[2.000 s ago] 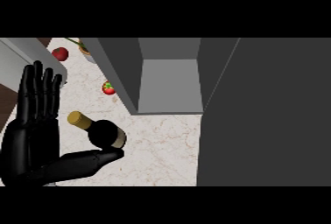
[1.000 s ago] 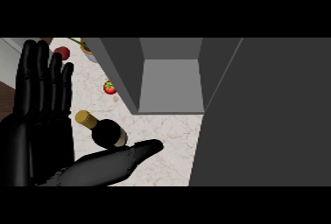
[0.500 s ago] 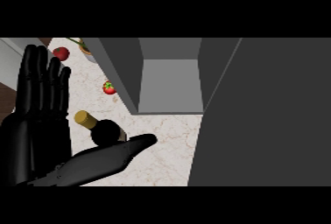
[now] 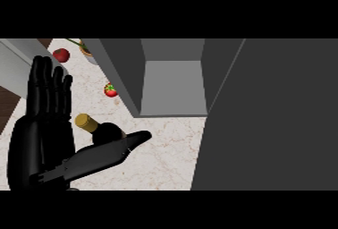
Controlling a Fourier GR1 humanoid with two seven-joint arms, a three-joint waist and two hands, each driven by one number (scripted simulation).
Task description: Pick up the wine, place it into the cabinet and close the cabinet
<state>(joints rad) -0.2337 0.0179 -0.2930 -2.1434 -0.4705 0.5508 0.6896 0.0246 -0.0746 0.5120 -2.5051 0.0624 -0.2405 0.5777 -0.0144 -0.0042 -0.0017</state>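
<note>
Wine bottle point(image 4: 99, 129) on worktop point(image 4: 165, 147), gold cap up-left, left of open cabinet point(image 4: 173, 82). Left robot hand point(image 4: 46, 129) spread flat, fingers straight, thumb point(image 4: 109, 152) across bottle's lower body. Strawberry point(image 4: 111, 90) beyond.

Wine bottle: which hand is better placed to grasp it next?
Left, most likely. The left hand is open right beside the wine bottle, with straight fingers on one side and the thumb stretched across below it. The right hand is not in view. The open cabinet lies just beyond.
</note>
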